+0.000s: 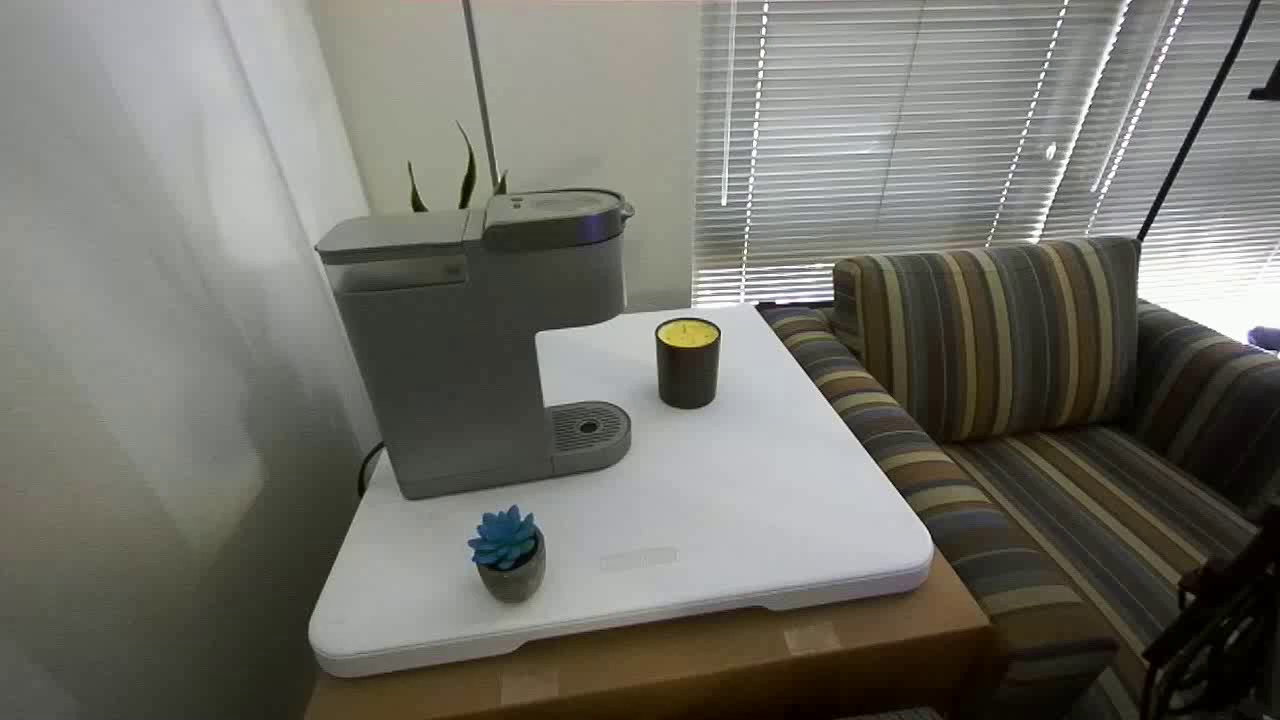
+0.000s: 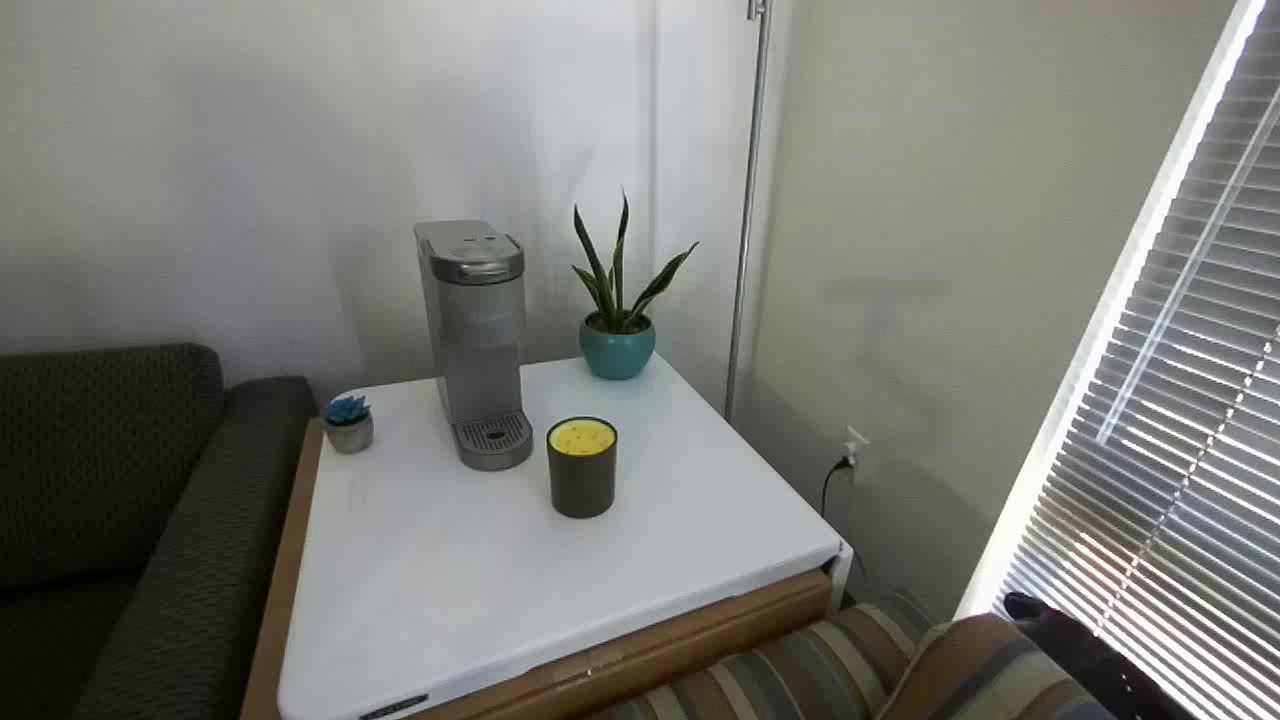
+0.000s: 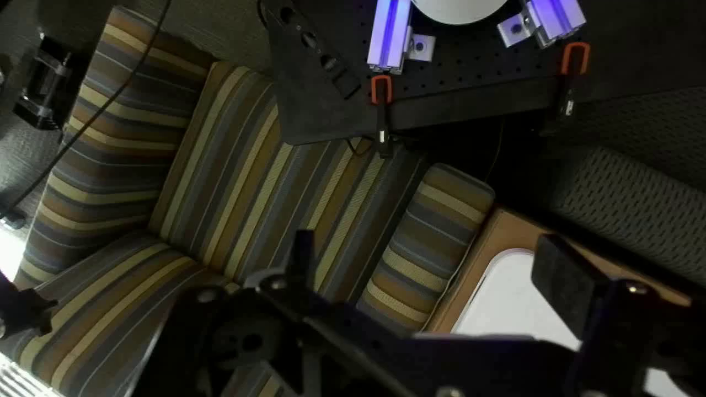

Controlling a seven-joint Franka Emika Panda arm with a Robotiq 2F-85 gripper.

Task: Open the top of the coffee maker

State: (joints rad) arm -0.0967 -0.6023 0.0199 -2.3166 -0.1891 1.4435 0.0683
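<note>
The grey coffee maker (image 1: 450, 380) stands upright on the white tabletop (image 1: 770, 500) and shows in both exterior views (image 2: 480, 340). Its top (image 1: 553, 206) lies flat and shut, with a rounded front and a small front handle, also seen in an exterior view (image 2: 470, 252). My gripper (image 3: 427, 264) is open and empty in the wrist view, its two dark fingers wide apart. It is away from the coffee maker, above the striped armchair and a corner of the white tabletop. The coffee maker is out of the wrist view.
A dark candle jar (image 1: 688, 370) stands in front of the machine. A small blue succulent (image 1: 510, 560) is beside it. A teal-potted plant (image 2: 618, 345) stands behind. A striped armchair (image 1: 985, 340) adjoins the table. Dark objects at an exterior view's edge (image 1: 1220, 620) are unclear.
</note>
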